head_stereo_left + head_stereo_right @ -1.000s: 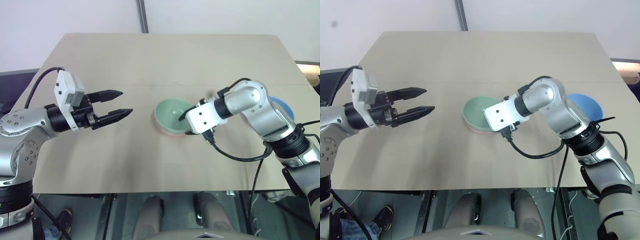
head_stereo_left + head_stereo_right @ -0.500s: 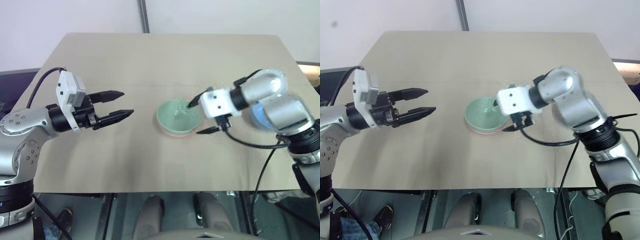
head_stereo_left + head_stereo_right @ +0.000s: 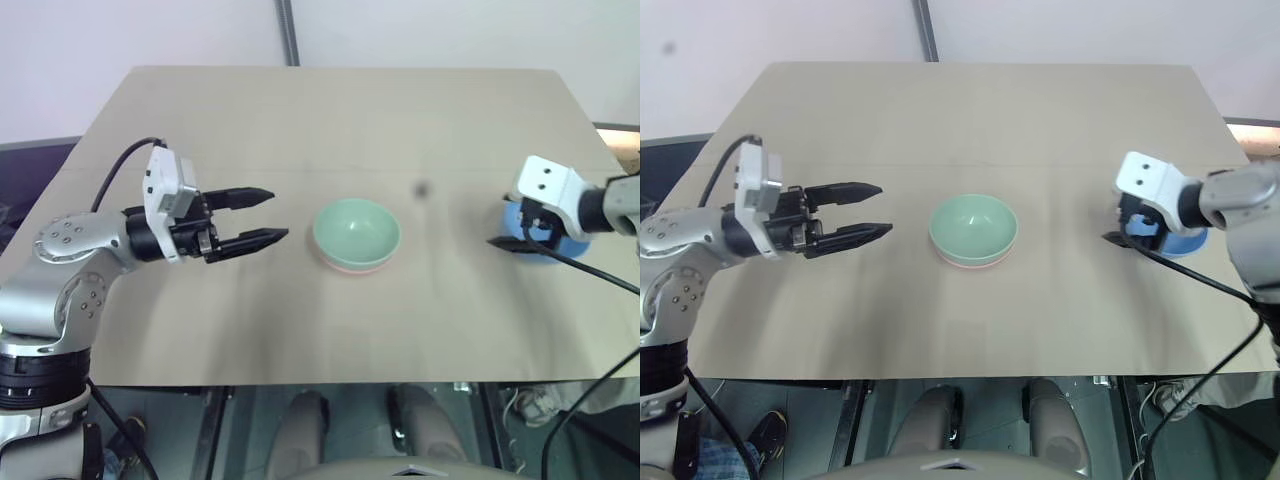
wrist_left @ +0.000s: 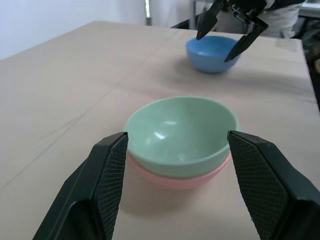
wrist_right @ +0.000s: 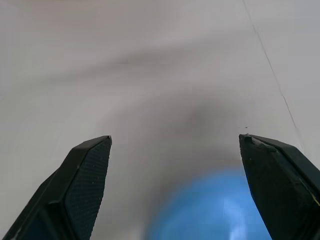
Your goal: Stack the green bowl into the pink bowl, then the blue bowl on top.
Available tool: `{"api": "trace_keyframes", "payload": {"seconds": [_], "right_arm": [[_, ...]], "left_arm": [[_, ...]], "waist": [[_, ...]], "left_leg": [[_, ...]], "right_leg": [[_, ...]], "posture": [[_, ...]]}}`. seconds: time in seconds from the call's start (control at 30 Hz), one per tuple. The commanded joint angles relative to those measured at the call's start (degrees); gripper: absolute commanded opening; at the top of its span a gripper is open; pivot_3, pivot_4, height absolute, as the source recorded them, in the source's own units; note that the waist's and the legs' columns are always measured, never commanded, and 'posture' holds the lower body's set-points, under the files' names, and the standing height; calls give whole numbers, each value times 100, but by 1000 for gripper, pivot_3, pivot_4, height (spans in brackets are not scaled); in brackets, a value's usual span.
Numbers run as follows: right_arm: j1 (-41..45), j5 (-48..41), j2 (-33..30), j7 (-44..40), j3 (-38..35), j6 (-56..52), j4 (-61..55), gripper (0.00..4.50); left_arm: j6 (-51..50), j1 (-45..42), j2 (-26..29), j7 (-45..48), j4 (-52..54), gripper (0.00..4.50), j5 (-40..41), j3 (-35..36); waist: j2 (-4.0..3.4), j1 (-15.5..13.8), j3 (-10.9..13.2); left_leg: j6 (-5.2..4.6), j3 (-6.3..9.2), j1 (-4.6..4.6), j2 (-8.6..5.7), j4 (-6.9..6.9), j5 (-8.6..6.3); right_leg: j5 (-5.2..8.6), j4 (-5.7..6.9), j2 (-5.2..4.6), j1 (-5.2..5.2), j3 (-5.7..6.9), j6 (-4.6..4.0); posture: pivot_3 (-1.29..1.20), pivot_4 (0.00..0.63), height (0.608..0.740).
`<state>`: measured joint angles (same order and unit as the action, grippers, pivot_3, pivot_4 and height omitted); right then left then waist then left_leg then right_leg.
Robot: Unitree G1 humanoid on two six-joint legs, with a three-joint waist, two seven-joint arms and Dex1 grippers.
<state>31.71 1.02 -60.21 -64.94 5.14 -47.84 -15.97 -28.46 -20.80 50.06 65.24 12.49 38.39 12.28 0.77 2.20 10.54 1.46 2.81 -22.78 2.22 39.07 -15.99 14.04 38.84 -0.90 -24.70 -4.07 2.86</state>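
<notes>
The green bowl (image 3: pixel 356 229) sits nested in the pink bowl (image 3: pixel 355 268) at the middle of the table (image 3: pixel 300 120); only a pink rim shows under it. Left of the stack, my left gripper (image 3: pixel 272 215) hangs open, pointing level at the bowls, with a gap between them. In the left wrist view the green bowl (image 4: pixel 180 130) lies just beyond its fingers (image 4: pixel 107 170). The blue bowl (image 3: pixel 548 246) stands near the right edge, partly hidden by my right gripper (image 3: pixel 510 226). That gripper hovers open over the left side of the blue bowl (image 5: pixel 220 210), holding nothing.
A dark pole (image 3: pixel 288 30) rises behind the table's far edge. Bare tabletop lies between the stack and the blue bowl, and across the whole far half. The blue bowl stands close to the table's right edge.
My right gripper let go of the green bowl, opened wide and swung right to the blue bowl. The green bowl now rests in the pink one. My left gripper edged toward the stack.
</notes>
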Motion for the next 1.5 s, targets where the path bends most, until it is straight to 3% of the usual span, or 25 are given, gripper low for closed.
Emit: {"api": "trace_keyframes", "payload": {"seconds": [0.03,0.2,0.4,0.5,0.63,0.67,0.7,0.77,0.8,1.03,1.3,1.5], "right_arm": [[-226,-16,-232,323,-373,-449,-351,4439],[-787,5,-351,663,-265,-838,-574,4439],[-908,212,-67,1241,178,-465,-169,4439],[-856,391,113,1541,351,-112,186,3576],[-823,366,126,1528,374,-3,251,1875],[-799,370,125,1518,394,45,283,1146],[-776,379,123,1510,416,86,310,1008],[-708,373,119,1457,464,182,360,230],[-664,374,96,1404,499,218,361,47],[202,206,123,868,663,221,-18,47],[1837,-247,1101,385,1274,-111,-829,47],[1946,-417,1472,26,1892,270,-1217,47]], "left_arm": [[249,-307,-59,190,-208,3373,-120,-162],[394,-640,-192,353,-509,3373,-270,-401],[452,-795,-286,429,-645,3373,-357,-497],[475,-824,-292,427,-655,3373,-392,-515],[439,-796,-267,389,-605,3373,-399,-463],[428,-780,-258,378,-589,3373,-400,-439],[422,-770,-251,372,-581,3373,-401,-422],[413,-753,-242,363,-568,3373,-398,-403],[410,-742,-239,358,-560,3373,-397,-397],[395,-652,-221,321,-492,3373,-388,-349],[418,-596,-203,303,-477,3373,-405,-313],[446,-633,-203,333,-537,3373,-432,-328]], "waist": [[0,17,0],[0,14,0],[2,20,-1],[5,17,-2],[3,14,-1],[3,13,-1],[3,14,-1],[3,16,-1],[3,17,-1],[0,36,1],[-2,20,2],[-1,-31,1]], "left_leg": [[0,0,0,0,1,0],[0,-1,1,2,0,0],[0,-3,2,2,1,0],[0,-4,0,1,3,0],[0,-3,-2,0,3,0],[0,-3,-2,0,2,0],[0,-3,-2,0,3,0],[0,-3,-2,0,3,0],[0,-3,-1,0,4,0],[0,-4,0,1,4,0],[0,1,-3,4,3,0],[0,5,-13,0,5,0]], "right_leg": [[0,0,1,0,0,0],[1,1,3,0,-3,1],[1,0,3,0,-6,1],[1,0,2,0,-6,2],[1,-1,2,-1,-5,2],[1,-1,2,-1,-5,2],[1,-1,1,-1,-5,2],[0,-1,1,0,-6,2],[0,0,2,0,-5,2],[0,1,2,-1,-6,2],[0,0,4,-3,-2,1],[0,-6,-2,-2,5,1]], "posture": [[0,150,740],[0,150,740],[0,150,740],[0,150,740],[0,150,740],[0,150,740],[0,150,740],[0,150,740],[0,150,740],[0,150,740],[0,150,740],[0,150,740]]}}
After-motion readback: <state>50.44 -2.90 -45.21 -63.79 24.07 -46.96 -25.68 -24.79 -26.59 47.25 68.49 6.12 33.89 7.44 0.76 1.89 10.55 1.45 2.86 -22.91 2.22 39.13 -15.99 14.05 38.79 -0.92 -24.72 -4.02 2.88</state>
